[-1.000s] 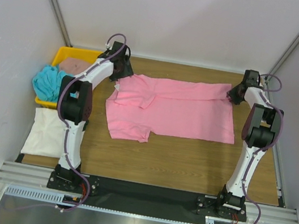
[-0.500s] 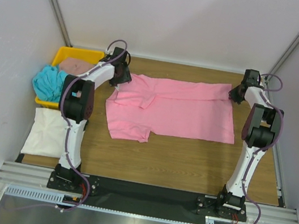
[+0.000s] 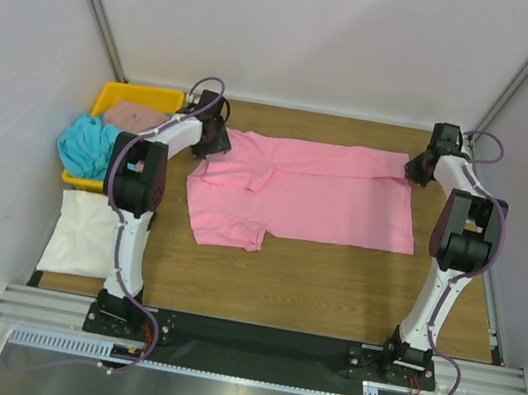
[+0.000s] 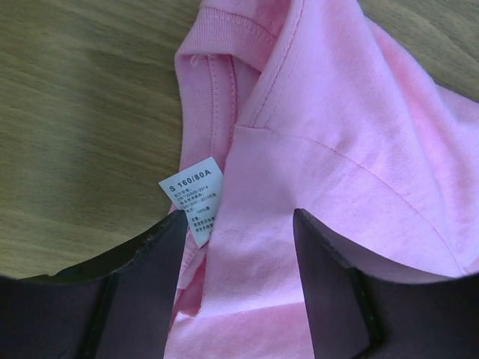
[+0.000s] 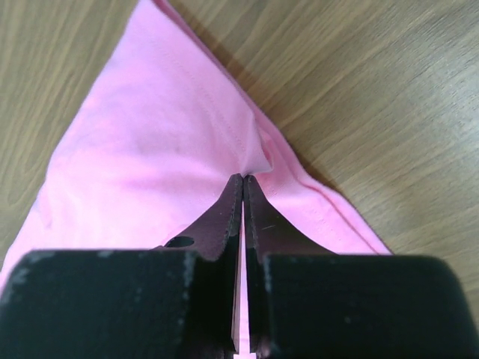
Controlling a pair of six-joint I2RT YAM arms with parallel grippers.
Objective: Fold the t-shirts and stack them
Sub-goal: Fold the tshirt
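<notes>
Pink t-shirt lies partly folded on table, between both arms.

Right gripper: jaws closed, nipping small pucker of cloth at far right corner.

Left gripper: jaws apart, straddling collar by size label, holding nothing.

Risks:
- Right pinch thin, only at tips. Likely slips once cloth is lifted.
- Left may close on label or one layer only.
- Uneven hold would leave fold skewed or bunched.
</notes>
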